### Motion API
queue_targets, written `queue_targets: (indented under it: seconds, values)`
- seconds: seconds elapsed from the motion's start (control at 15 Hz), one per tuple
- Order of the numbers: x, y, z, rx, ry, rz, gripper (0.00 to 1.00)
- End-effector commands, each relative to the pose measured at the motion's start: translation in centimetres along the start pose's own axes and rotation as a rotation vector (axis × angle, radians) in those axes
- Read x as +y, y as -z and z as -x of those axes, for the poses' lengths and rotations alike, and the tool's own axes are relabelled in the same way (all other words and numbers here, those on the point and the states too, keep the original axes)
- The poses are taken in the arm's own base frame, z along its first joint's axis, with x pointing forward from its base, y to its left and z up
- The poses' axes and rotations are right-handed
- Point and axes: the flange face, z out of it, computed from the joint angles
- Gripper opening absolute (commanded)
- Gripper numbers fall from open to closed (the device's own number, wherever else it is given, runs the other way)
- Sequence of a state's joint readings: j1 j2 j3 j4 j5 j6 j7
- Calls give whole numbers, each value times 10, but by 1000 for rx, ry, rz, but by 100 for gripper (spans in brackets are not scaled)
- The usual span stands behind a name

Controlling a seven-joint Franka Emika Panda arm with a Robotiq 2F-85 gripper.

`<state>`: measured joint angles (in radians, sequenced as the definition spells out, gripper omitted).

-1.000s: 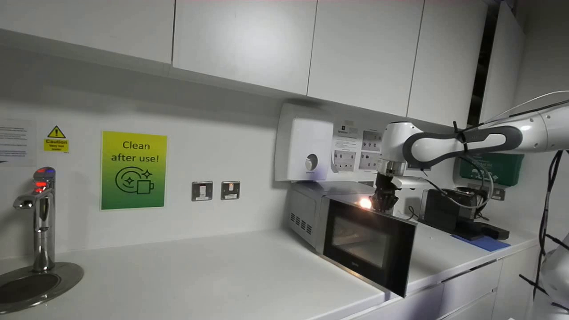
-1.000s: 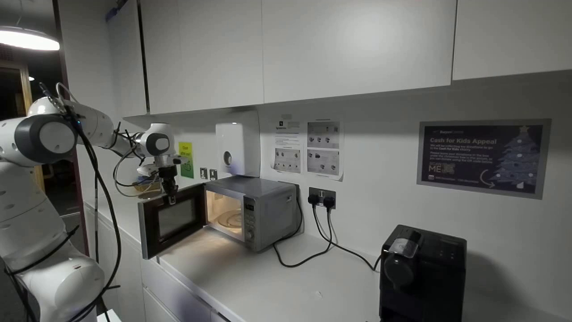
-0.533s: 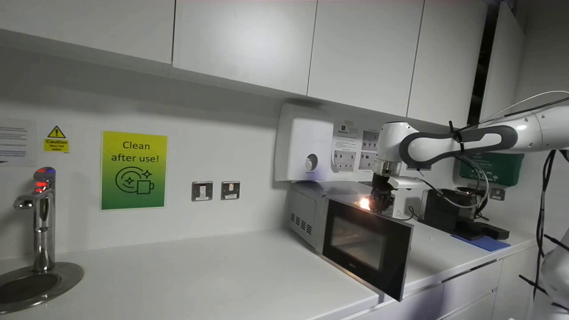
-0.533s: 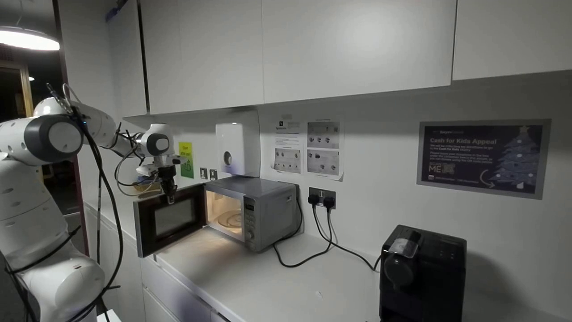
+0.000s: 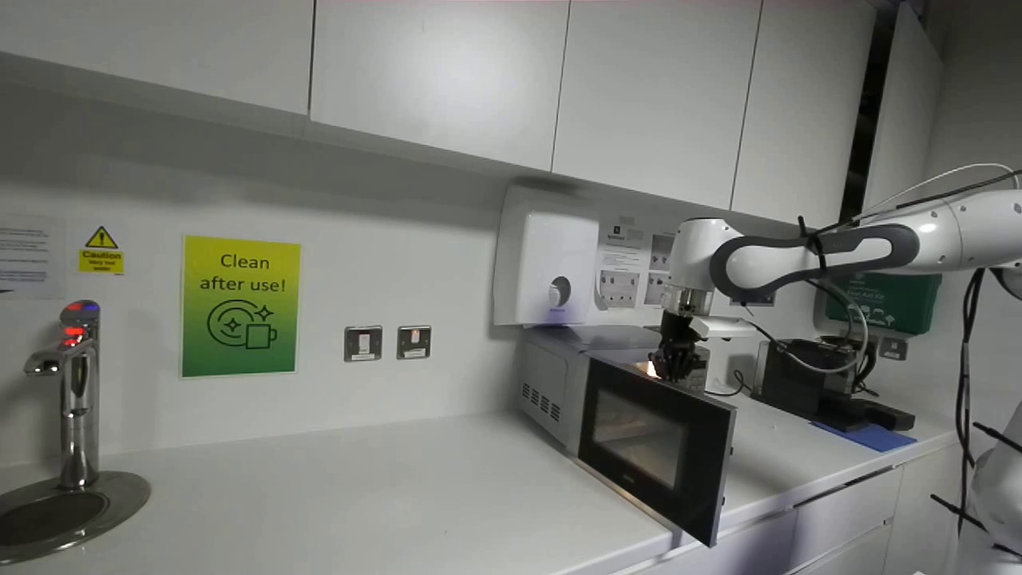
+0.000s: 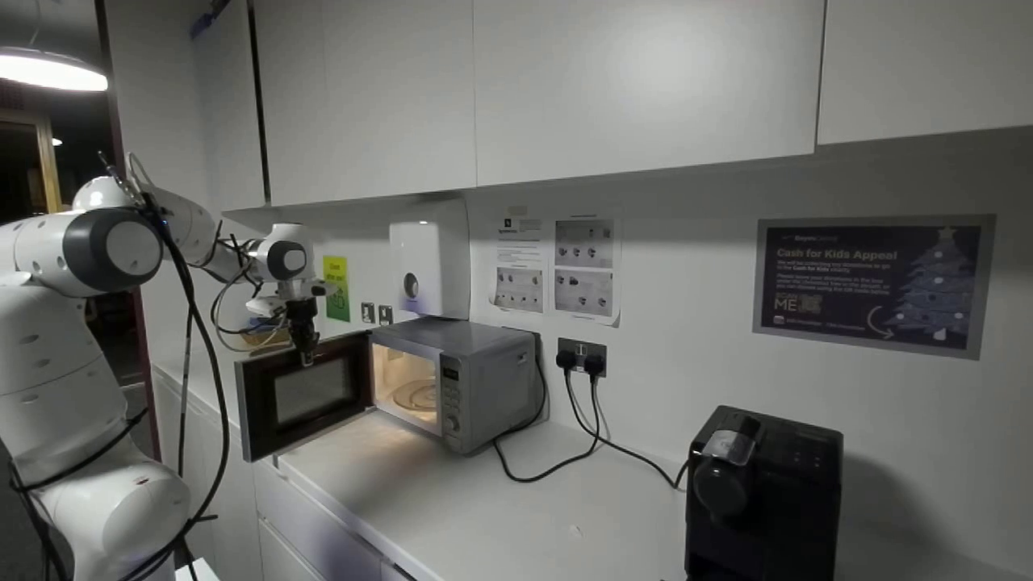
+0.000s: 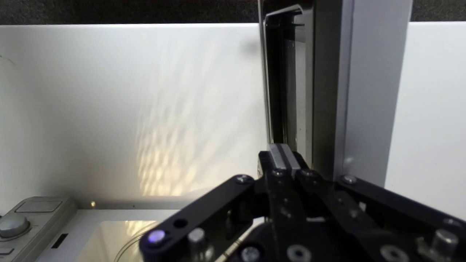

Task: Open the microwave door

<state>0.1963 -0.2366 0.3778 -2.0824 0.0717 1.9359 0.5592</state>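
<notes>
The microwave door (image 5: 655, 447), a dark window in a silver frame, stands swung wide open in both exterior views; its inner side (image 6: 311, 391) shows too. In the wrist view the door (image 7: 326, 91) runs upright in the picture, just right of the fingertips. My gripper (image 7: 284, 156) is shut with its finger pads together and nothing between them. It points down at the inner side of the door near its top edge, as both exterior views show (image 5: 671, 371) (image 6: 307, 359). Whether the fingers touch the door cannot be told exactly.
The microwave body (image 6: 484, 363) has its lit cavity and glass plate open to view. A black coffee machine (image 6: 763, 492), power cables (image 6: 557, 472), a wall dispenser (image 5: 555, 263) and a tap (image 5: 78, 399) are nearby. Cabinets (image 5: 655, 96) hang above the counter (image 5: 359, 495).
The door has swung a little further open, its free edge moving outward from the cavity. My shut gripper has moved with it along the inner side, and the arm has shifted.
</notes>
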Motion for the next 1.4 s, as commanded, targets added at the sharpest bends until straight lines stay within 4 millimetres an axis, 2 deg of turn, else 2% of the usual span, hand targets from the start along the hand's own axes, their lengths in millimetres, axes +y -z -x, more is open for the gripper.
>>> queue_targets:
  seconds: [0.0,1.33]
  values:
    - [-9,6,-7,6,2,7,0]
    - [-45,3,-27,22,72,14,0]
